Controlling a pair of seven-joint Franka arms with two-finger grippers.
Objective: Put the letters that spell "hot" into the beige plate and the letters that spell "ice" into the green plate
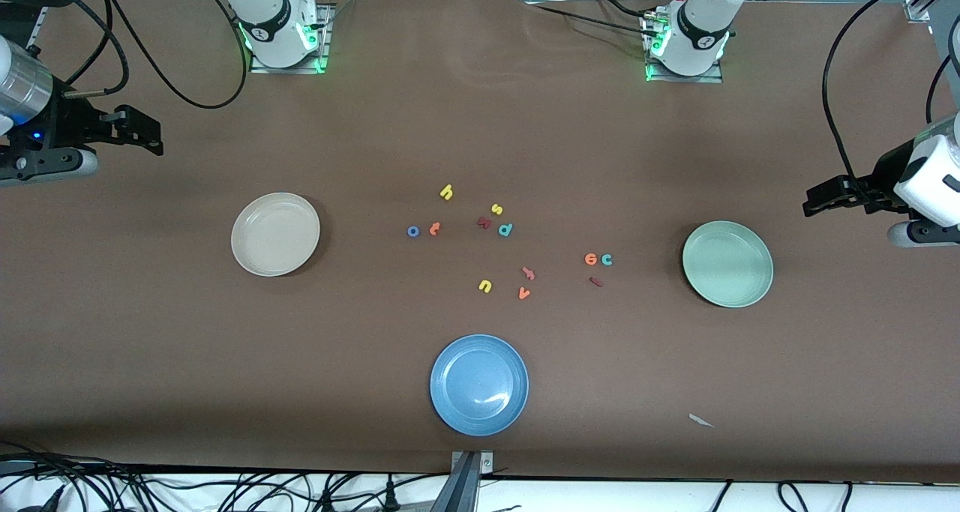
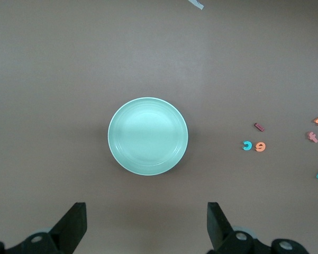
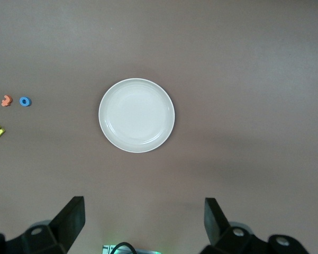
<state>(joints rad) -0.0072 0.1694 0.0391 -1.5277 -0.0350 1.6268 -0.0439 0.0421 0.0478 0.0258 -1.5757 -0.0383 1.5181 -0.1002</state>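
On the brown tabletop (image 1: 150, 332), mid area: yellow h (image 1: 446, 192), blue o (image 1: 412, 232), orange t (image 1: 434, 229) grouped nearer the beige plate (image 1: 275, 234). Orange e (image 1: 590, 258), teal c (image 1: 606, 259) close together, dark red i (image 1: 596, 281) just nearer cam, all beside green plate (image 1: 727, 264). Both plates hold nothing. Left gripper (image 2: 146, 227) hangs w/ fingers spread, above tabletop by green plate; right gripper (image 3: 144, 225) likewise spread, by beige plate. Both arms wait.
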